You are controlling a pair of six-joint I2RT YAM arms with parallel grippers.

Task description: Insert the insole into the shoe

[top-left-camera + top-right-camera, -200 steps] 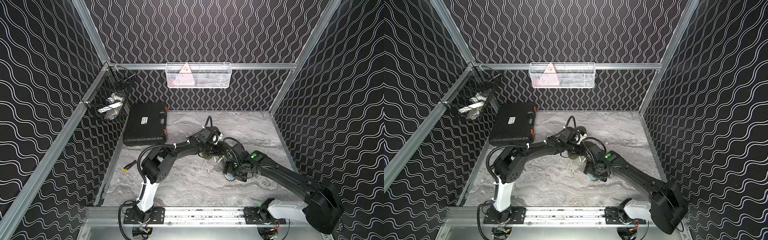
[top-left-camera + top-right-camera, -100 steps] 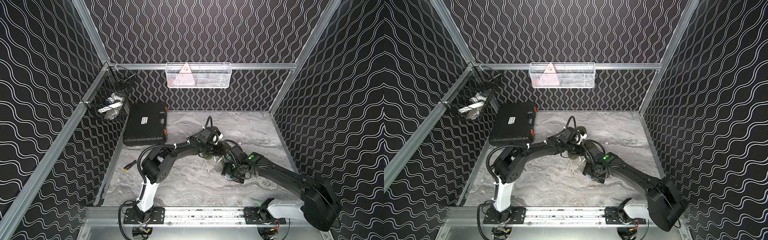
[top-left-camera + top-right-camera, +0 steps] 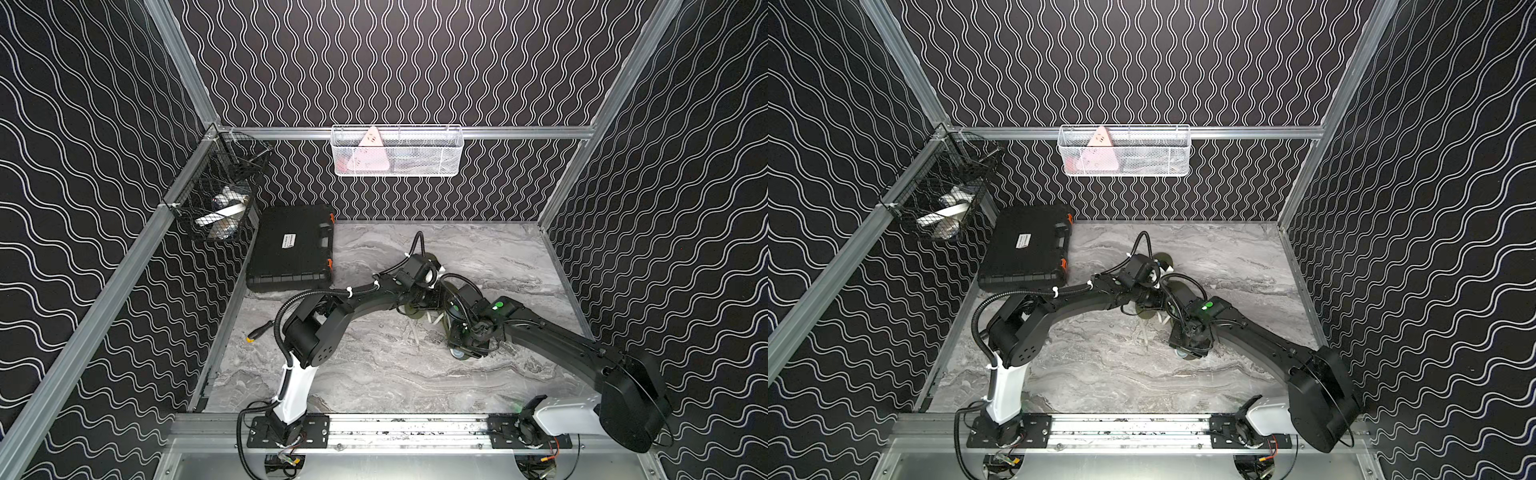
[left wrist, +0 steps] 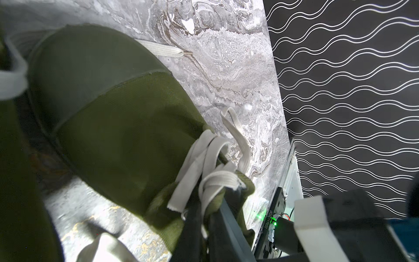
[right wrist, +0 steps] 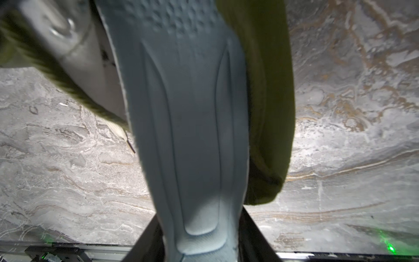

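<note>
Here the ridged, dimpled pale-grey foam insole (image 5: 192, 136) juts from the olive mesh shoe (image 4: 118, 118), heel flanked by the right gripper's (image 5: 200, 215) fingers, grip unclear; the left gripper (image 4: 212, 199) pinches the shoe's collar beside flat white laces (image 4: 204, 158), arms (image 3: 365, 297) hiding it from above

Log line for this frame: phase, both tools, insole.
phase: inserting | left tool: shut on shoe | right tool: at insole heel, grip unclear | insole: partly in shoe
</note>
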